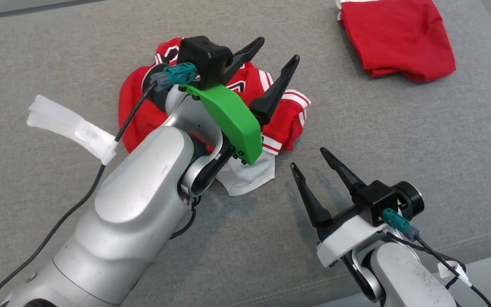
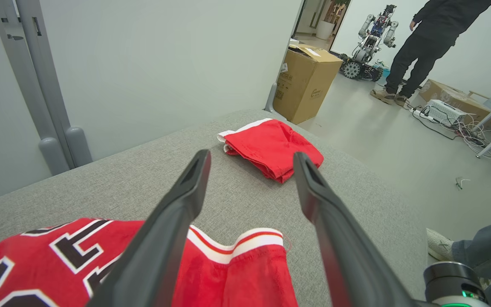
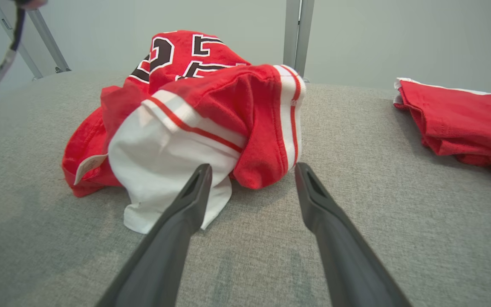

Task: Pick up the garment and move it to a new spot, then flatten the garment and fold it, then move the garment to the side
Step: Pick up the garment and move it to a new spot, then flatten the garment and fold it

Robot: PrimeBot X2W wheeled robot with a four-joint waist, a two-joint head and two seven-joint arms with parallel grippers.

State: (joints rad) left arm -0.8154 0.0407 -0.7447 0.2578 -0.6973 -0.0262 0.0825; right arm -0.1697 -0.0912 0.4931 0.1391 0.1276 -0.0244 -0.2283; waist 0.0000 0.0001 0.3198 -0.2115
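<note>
At the far left a strip of pale tape [image 1: 64, 123] flags the left arm's cable. That arm reaches across the grey cushion [image 1: 36, 55]. Its left gripper [image 1: 278, 49] hangs over the jersey [image 1: 132, 102] with fingers spread wide and nothing between them. In the left wrist view the red cloth with its black-and-white numerals lies below the fingers, not pinched.

The jersey sits as a crumpled heap about mid-cushion, a little left of centre and partly hidden under the left arm. A white flap [image 1: 247, 175] sticks out on its near side, and striped trim [image 1: 294, 100] shows along its right side.

Right of the heap and nearer, the right gripper [image 1: 308, 157] points at the jersey, just beside the white flap. Its fingers are also wide apart and empty. At the far right a second red garment [image 1: 399, 38] lies folded, well apart from the heap.

The jersey looks light, soft and limp. It should sag and drape from any hold, and it is neither fragile nor stiff enough to keep a shape. The cushion's weave will likely drag on it, so lifting should work better than sliding.

A pinch into the bunched middle would probably catch several layers. The better holds seem to be the edges — the striped trim for one gripper and the white flap for the other — so the cloth can be drawn apart and laid flat.
</note>
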